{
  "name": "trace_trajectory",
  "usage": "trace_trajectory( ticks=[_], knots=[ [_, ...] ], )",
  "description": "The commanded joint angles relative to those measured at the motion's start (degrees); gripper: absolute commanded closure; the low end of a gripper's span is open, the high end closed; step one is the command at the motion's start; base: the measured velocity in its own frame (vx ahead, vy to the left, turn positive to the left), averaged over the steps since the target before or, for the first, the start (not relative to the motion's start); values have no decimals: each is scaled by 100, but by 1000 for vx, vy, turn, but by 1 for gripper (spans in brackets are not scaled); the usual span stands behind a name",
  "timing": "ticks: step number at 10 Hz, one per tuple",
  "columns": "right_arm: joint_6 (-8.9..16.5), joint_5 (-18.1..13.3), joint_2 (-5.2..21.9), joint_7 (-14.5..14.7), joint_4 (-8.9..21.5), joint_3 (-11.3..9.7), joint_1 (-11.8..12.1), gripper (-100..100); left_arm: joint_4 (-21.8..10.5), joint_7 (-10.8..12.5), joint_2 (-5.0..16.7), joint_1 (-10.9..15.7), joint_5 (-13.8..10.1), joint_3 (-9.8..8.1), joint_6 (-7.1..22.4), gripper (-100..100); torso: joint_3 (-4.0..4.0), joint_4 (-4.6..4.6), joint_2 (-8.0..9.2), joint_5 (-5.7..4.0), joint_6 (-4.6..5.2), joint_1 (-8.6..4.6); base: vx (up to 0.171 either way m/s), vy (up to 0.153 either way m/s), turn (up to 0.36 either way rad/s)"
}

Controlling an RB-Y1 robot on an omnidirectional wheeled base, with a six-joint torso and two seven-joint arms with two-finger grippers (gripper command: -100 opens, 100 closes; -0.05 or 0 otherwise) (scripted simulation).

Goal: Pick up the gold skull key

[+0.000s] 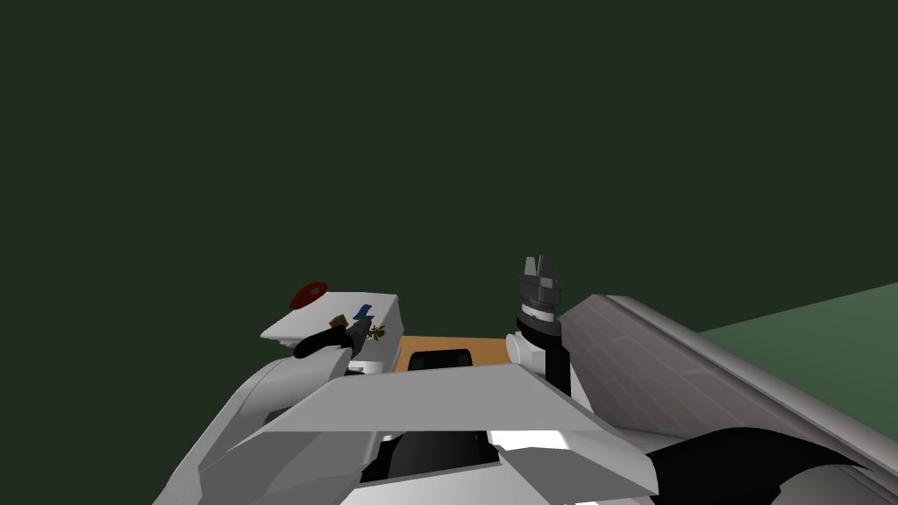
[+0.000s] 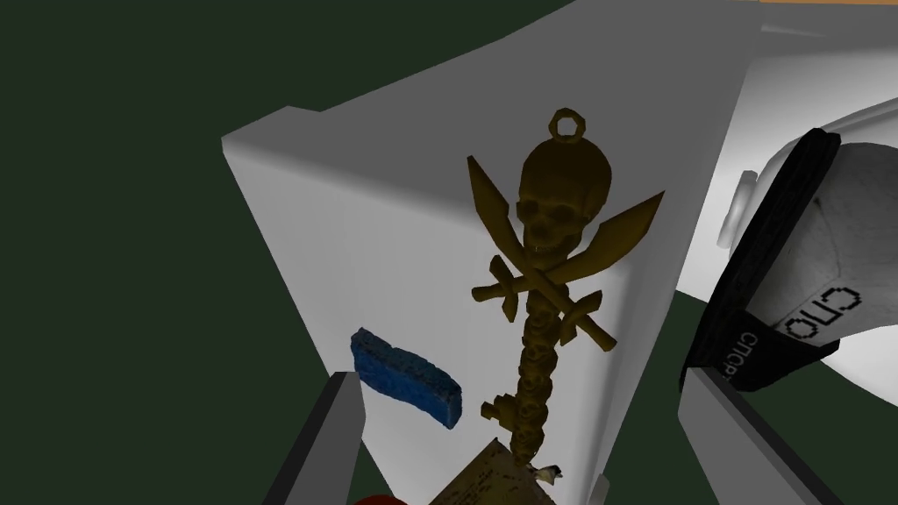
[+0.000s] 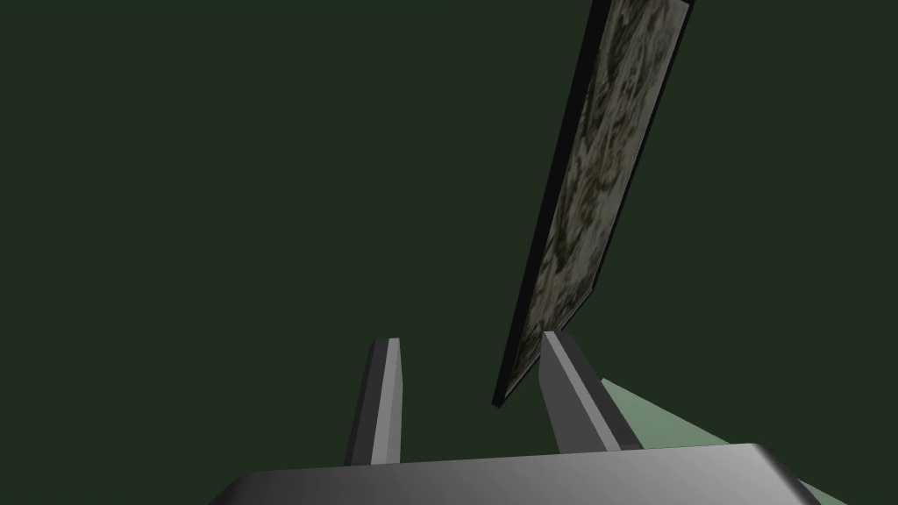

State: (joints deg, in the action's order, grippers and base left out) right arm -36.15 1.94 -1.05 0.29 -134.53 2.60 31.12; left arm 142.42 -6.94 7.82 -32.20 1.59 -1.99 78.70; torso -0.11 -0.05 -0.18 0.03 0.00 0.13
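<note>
- Two fingers of the left gripper [image 2: 517,377] are standing wide apart, holding nothing.
- Between them, the gold skull key [image 2: 544,263] is lying flat on a white furniture top [image 2: 351,219], with its tip resting on a tan card [image 2: 487,482].
- Its skull and ring end is pointing away from the gripper.
- A blue block [image 2: 405,386] is lying just beside the shaft, close to one finger.
- Recommended: centre on the slim shaft below the crossed blades, descend squarely, and close without catching the block or card.
- Farther off, the right gripper [image 1: 541,272] is hanging raised, fingers parted and empty.
</note>
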Motion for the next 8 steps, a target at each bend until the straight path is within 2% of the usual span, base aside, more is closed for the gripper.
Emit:
trace_trajectory(
  ticks=[1, 2, 3, 6, 8],
  knots=[
    [0, 0, 0, 0, 0, 0, 0, 0, 75, 56, -116, -29, -47, -10, 286, -100, 0, 0, 0, 0, 0, 0, 65, 73, -15],
    [0, 0, 0, 0, 0, 0, 0, 0, 75, 56, -116, -29, -47, -10, 332, -100, -2, -1, -3, 2, 0, 10, 45, 58, -11],
    [0, 0, 0, 0, 0, 0, 0, 0, 152, 88, -213, -58, -76, -15, 522, -100, 0, 0, 1, 2, 0, 7, 47, 47, -9],
    [0, 0, 0, 0, 0, 0, 0, 0, 423, 163, -595, -174, -146, -19, 976, -100, -1, 0, -1, 2, 0, 6, 55, 60, -13],
    [0, 0, 0, 0, 0, 0, 0, 0, 565, 190, -859, -266, -174, -14, 1163, -100, 2, 1, 4, 1, 0, 1, 37, 37, -7]
  ],
)
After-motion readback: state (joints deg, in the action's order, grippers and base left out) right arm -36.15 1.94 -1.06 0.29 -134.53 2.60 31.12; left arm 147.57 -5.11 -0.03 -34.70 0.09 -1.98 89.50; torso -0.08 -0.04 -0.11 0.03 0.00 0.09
